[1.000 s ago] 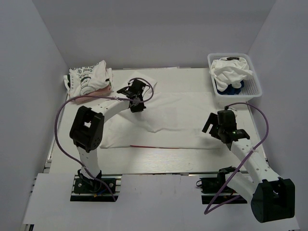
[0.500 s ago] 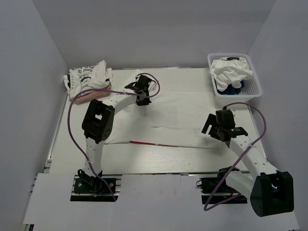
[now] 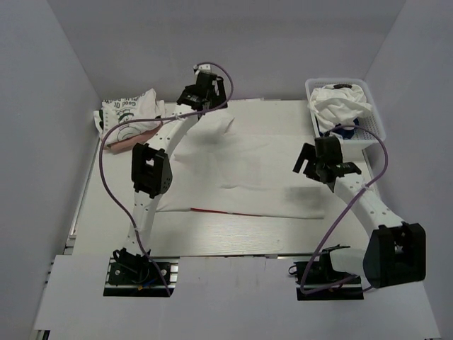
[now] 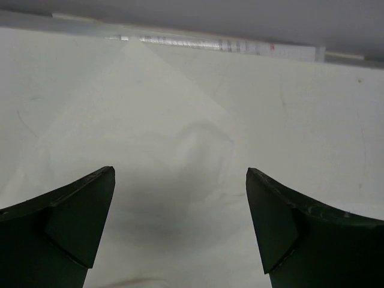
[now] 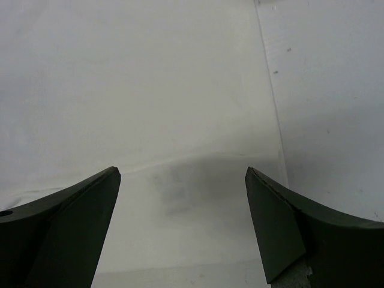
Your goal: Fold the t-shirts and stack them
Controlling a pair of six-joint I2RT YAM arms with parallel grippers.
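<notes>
Top external: seeing the shirt (image 3: 248, 177) lying spread over the middle of the tabletop, partly folded, one sleeve reaching toward the far edge, a red line peeking out along its near side. Hanging high over that far part with the left gripper (image 4: 180, 174), jaws released and holding nothing. Hovering over the shirt's right end with the right gripper (image 5: 180, 171), likewise parted and empty.

Risking, on the next pinch, catching only the top layer or dragging the lower one along, owing to white cloth on a white table (image 3: 233, 237) and edges hard to pick out. Risking too a skewed fold from the rumples near the middle. Possibly snagging the basket (image 3: 373, 117) at the far-right corner with the right arm's cable (image 3: 382, 159), looping right beside it.

Noting a stack (image 3: 131, 117) of folded shirts at the far-left corner and crumpled shirts (image 3: 340, 103) filling the basket. Noting plain pale walls (image 3: 226, 42) closing in on three sides.
</notes>
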